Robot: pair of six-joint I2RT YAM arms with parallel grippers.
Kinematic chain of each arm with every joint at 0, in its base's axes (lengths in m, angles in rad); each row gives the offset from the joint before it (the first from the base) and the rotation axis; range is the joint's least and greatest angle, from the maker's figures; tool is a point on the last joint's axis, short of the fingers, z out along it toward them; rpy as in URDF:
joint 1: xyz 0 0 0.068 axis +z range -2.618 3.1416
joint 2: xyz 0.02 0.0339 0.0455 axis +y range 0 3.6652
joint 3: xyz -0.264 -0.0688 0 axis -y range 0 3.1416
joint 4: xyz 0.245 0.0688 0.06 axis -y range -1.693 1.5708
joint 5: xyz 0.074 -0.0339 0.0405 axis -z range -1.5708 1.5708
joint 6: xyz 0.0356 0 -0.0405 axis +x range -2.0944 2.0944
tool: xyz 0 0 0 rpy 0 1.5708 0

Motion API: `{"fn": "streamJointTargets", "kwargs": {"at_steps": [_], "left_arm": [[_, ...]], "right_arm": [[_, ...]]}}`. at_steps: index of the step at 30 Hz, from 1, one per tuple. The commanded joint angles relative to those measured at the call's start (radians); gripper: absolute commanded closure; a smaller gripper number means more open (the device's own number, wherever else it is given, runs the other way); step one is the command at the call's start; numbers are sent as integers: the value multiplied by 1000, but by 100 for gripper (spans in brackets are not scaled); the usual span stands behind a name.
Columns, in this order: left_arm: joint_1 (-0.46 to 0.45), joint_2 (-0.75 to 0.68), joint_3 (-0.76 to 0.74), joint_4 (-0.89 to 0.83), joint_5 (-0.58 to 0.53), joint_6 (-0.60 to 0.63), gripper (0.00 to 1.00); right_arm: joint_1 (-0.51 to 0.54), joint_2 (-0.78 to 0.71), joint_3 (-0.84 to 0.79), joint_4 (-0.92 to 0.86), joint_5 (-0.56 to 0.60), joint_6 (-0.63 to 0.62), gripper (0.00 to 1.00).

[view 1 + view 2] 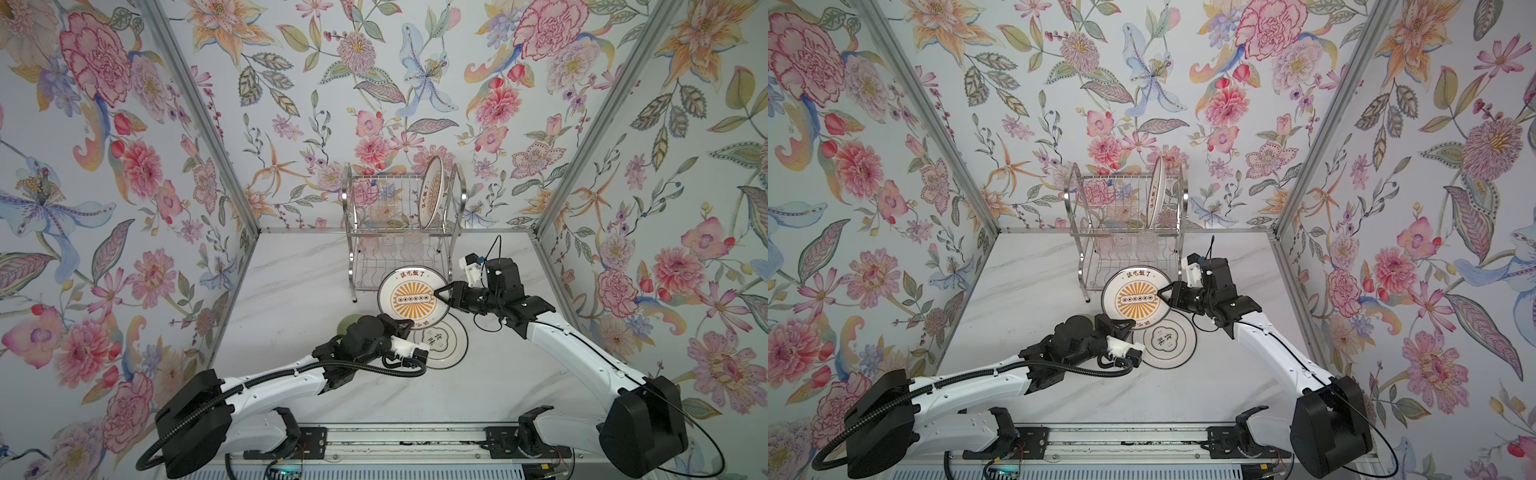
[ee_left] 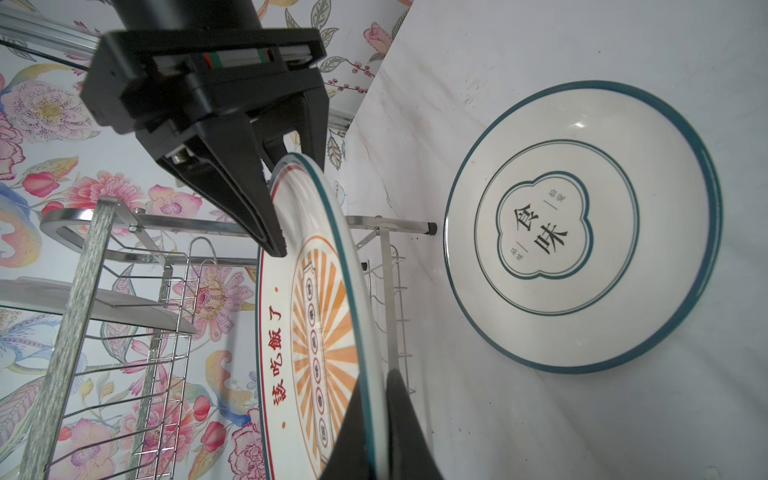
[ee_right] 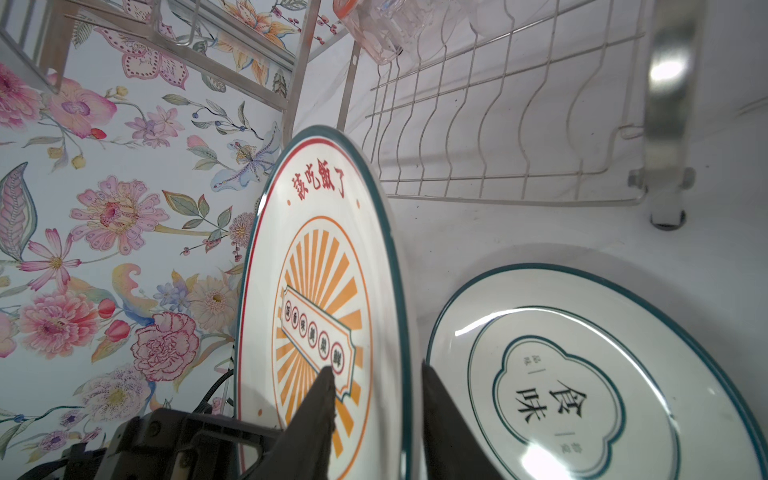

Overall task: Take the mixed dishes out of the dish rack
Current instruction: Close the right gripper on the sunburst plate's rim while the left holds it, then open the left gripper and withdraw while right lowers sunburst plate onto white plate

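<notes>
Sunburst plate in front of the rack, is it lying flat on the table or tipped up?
Tipped up steeply: the left claw grips the plate by its rim; the right claw straddles the opposite rim.

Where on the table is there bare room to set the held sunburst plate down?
The table is bare left of the rack up to the left wall, and in front, between the flat plate and the rail. Crowded: mid-table, where the sunburst plate, flat plate, green bowl, left arm and right arm meet.
</notes>
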Motion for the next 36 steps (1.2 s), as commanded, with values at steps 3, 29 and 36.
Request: {"fn": "streamJointTargets", "kwargs": {"at_steps": [3, 29, 36], "left_arm": [[-18, 4, 2, 87, -10, 26, 100], [-18, -94, -11, 237, -57, -230, 1], [-19, -227, -65, 260, -78, -504, 1]], "right_arm": [[-8, 38, 44, -8, -46, 9, 72], [-118, -203, -127, 188, 96, -29, 100], [-143, -295, -151, 49, 162, -137, 100]]}}
